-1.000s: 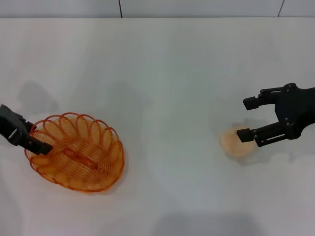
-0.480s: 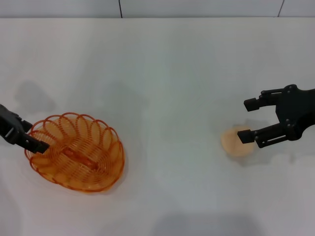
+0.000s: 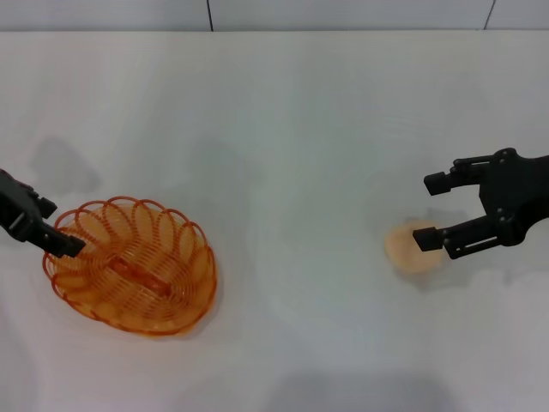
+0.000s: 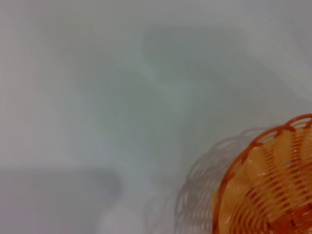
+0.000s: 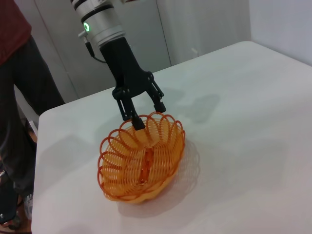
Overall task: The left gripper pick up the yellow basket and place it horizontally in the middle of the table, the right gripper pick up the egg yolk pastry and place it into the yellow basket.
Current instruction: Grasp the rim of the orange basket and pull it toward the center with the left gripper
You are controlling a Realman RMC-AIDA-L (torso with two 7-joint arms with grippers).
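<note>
The oval orange-yellow wire basket [image 3: 132,267] with its looped, petal-like rim sits on the plain white matte worktop [image 3: 292,137], toward the robot's left and near the front, resting on its base with its long axis at a slant. The black two-fingered left claw [image 3: 58,242] is at the basket's outer end, the end farthest from the worktop's middle; in the right wrist view this claw [image 5: 146,110] hangs from a black arm with a silver-white section and a green ring light, its fingers spread apart, one fingertip [image 5: 138,122] reaching down to the rim loops and the other clear of the basket, so it grips nothing. The left wrist view shows only a portion of the basket's rim [image 4: 265,187] and its shadow on the white surface. Well apart, on the robot's right, the small round pale beige egg yolk pastry [image 3: 410,250] lies on the worktop. The black right claw [image 3: 431,210] is released too, fingers wide; its nearer fingertip [image 3: 427,237] overlaps the pastry's top in the head view, and the farther one stands beyond the pastry.
</note>
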